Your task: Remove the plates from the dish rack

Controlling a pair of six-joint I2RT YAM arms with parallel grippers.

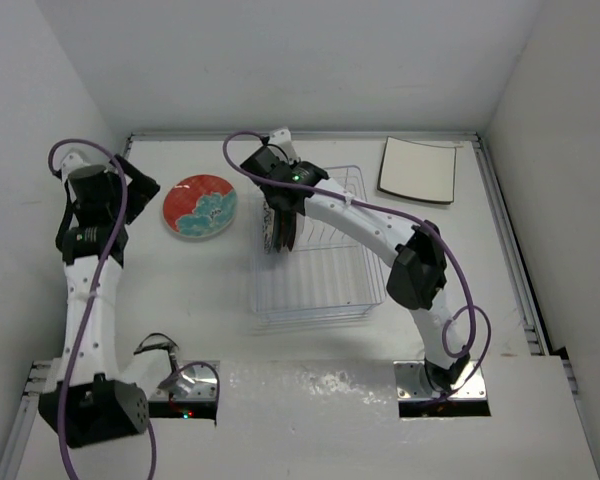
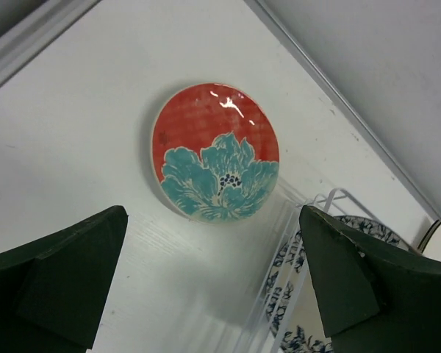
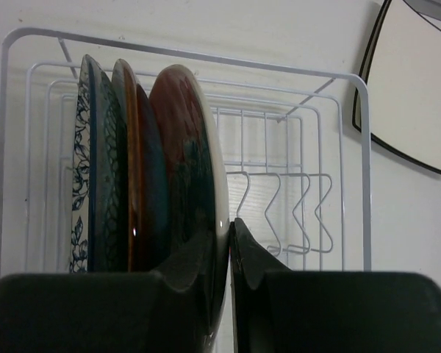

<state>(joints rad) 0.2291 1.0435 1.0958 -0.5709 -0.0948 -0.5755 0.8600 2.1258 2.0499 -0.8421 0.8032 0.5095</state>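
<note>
The right gripper (image 3: pixel 230 235) is closed on the rim of the end plate (image 3: pixel 187 162), whose white edge is pinched between the two fingers. That plate is stood on edge in the rack (image 1: pixel 320 288). It is dark and reddish on the side shown, and it is placed at the right end of a tight row, as seen from the right wrist. To its left a brown-edged plate (image 3: pixel 136 162), a teal plate (image 3: pixel 106 169) and a floral plate (image 3: pixel 79 176) are stood upright, each touching or nearly touching its neighbour. A row of wire prongs (image 3: pixel 279 213) is seen just right of the fingers.

The left gripper (image 1: pixel 138 185) is spread wide open with nothing between its fingers, above the table (image 1: pixel 180 300) near the far left corner. A red plate (image 1: pixel 200 206) with a teal flower is laid flat on the table between the left gripper and the rack, apart from both. A square plate (image 1: pixel 418 170), white, is laid flat at the far right, just beyond the rack's corner.
</note>
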